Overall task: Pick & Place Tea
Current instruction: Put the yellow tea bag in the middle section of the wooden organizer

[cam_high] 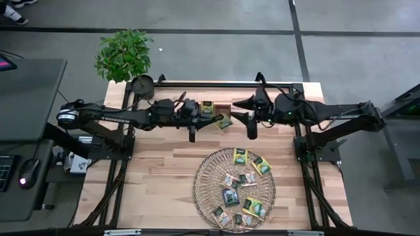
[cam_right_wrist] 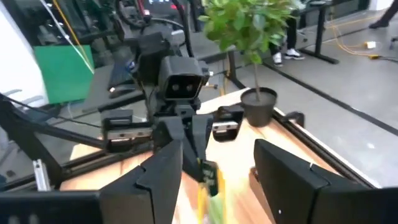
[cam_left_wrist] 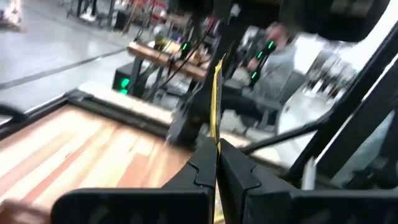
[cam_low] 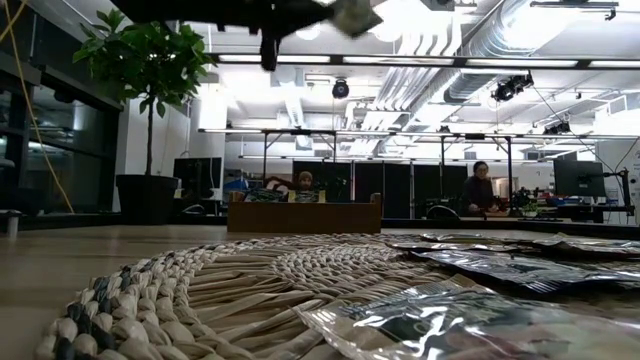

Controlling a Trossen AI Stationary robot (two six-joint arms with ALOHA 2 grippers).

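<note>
We see: left end effector (cam_high: pixel 213 120) pinched tight on one tea bag (cam_high: pixel 224 120), upper middle | right end effector (cam_high: pixel 251 118) wide open, holding nothing | more tea (cam_high: pixel 244 180) on woven tray (cam_high: pixel 205 172), lower right.

One green-and-yellow sachet (cam_high: pixel 224 120) up at twelve o'clock over the table's far half, off the wood, hanging tilted, pinched edge-on between closed dark fingertips (cam_left_wrist: pixel 208 163). Most of the rest of the tea (cam_high: pixel 240 186) lying flat and scattered on the round woven tray (cam_high: pixel 203 174) at five o'clock, green, yellow and dark wrappers, some overlapping, labels face up.
</note>
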